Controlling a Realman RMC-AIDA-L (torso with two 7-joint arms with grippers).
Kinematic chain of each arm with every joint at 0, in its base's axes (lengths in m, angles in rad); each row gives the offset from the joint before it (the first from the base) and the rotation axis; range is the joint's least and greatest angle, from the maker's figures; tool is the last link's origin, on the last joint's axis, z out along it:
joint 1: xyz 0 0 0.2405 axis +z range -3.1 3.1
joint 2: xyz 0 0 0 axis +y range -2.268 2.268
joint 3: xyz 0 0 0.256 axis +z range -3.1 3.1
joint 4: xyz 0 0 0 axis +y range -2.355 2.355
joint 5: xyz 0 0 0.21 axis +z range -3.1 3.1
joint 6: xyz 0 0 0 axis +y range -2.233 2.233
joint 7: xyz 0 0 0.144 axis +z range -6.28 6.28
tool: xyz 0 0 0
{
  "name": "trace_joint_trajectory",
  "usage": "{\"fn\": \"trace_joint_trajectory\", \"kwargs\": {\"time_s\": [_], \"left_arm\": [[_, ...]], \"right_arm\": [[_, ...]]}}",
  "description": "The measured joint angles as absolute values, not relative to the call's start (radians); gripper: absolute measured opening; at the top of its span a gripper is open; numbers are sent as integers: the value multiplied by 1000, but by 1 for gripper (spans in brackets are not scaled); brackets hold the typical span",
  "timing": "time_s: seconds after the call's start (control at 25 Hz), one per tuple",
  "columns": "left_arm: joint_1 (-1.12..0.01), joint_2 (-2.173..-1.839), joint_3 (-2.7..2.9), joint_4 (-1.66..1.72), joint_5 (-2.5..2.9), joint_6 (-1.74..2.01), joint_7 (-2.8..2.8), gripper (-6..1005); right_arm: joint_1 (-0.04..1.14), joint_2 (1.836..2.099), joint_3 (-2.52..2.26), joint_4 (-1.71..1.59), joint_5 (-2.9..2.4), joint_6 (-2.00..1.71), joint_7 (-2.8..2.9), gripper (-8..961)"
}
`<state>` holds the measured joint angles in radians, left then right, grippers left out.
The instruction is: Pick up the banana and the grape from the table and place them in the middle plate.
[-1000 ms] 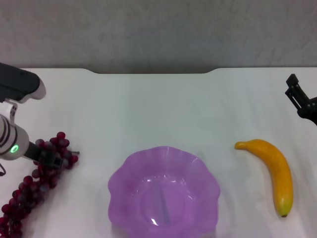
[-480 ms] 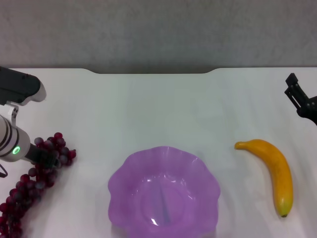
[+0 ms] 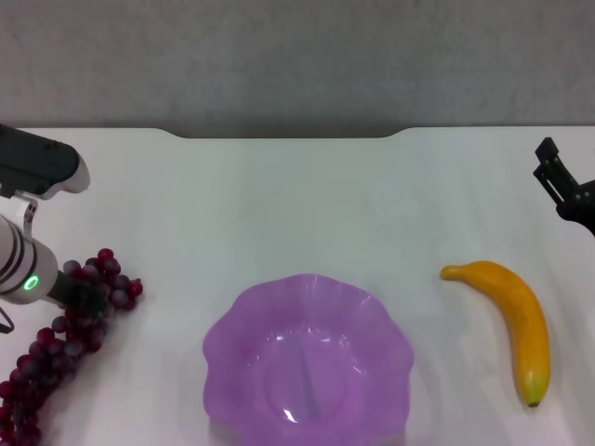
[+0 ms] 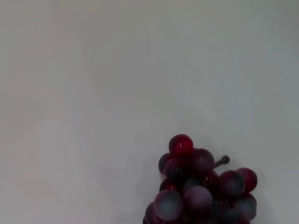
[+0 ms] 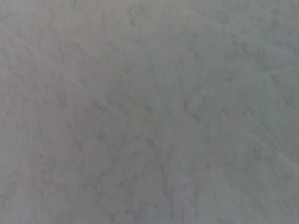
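The grape (image 3: pixel 48 355), a long dark red-purple bunch, lies at the table's (image 3: pixel 297 204) front left. My left gripper (image 3: pixel 87 299) is closing on the bunch near its upper end; the top grapes also show in the left wrist view (image 4: pixel 201 186). The banana (image 3: pixel 517 318), yellow-orange with a greenish tip, lies on the table at the right. The middle plate (image 3: pixel 223 327), translucent purple with a scalloped rim, sits empty at the front centre. My right gripper (image 3: pixel 548 163) hangs open at the far right, behind the banana and apart from it.
The table's far edge has a wide notch (image 3: pixel 288 136) with a grey wall behind it. The right wrist view shows only a plain grey surface.
My left gripper has closed further, and the upper end of the grape bunch has moved slightly left. The right arm, banana and plate have not moved.
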<state>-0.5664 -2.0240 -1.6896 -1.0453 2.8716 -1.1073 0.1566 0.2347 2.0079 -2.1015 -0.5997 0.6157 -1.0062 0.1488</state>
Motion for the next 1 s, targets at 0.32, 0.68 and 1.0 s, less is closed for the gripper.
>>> {"fn": "trace_joint_trajectory", "kwargs": {"time_s": [0.32,0.68,1.0], "left_arm": [[-539,-2026,-1682,-1137,2872,-1143,164,355],[-495,-2027,-1683,-1257,2872,-1179,164,223],[-468,-2026,-1662,-1364,2872,-1210,163,158]], "right_arm": [[235,2008,-2102,-597,615,-1006,149,829],[235,2008,-2101,-596,616,-1006,149,826],[232,2008,-2101,-595,616,-1006,149,823]]}}
